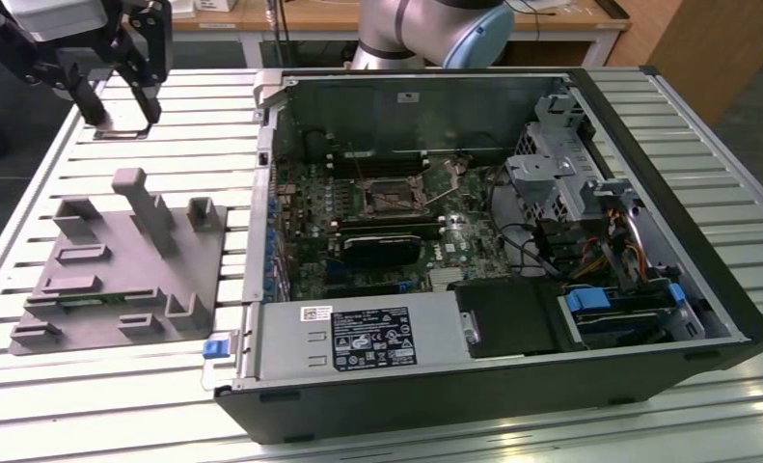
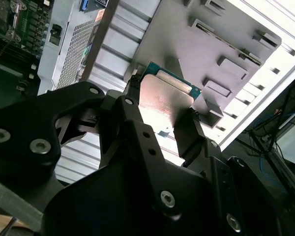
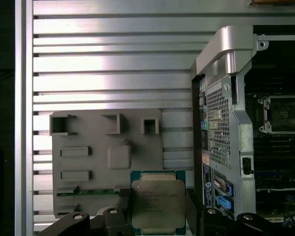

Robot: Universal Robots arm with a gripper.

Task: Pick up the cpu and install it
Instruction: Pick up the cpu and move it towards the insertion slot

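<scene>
Table [image 1: 98,405] of slatted metal, wooden benches behind. Exterior view: one open computer case [image 1: 355,338], one grey tray [image 1: 108,275], one gripper [image 1: 123,123] high above table, past tray at exterior view's left. Second wrist view: one cpu [image 2: 164,96] clamped between two part-closed fingers [image 2: 189,135]. First wrist view: cpu lid-up above tray's edge; one socket [image 3: 282,113] inside case

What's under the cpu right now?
In the first wrist view the cpu, held in the end effector, hangs over the edge of the grey tray and the slatted table. The patch directly beneath it is covered.
</scene>
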